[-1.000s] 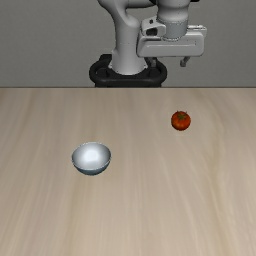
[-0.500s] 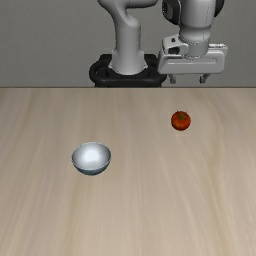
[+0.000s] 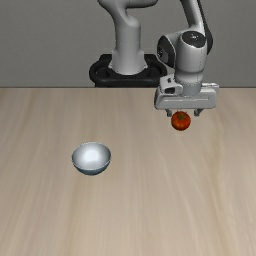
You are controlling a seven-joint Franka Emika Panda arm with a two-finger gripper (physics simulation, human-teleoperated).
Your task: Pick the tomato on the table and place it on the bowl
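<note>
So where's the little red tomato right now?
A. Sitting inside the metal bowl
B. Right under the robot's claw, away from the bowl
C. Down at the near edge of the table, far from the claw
B: the tomato peeks out just below the gripper, while the bowl sits apart from both, toward the exterior view's left, with no tomato in it.

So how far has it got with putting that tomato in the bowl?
Nothing is finished yet. The gripper hangs open right over the tomato, which sits on the table, not yet gripped. Left to do: close on it, lift it, carry it to the bowl toward the exterior view's left, and let go.
</note>
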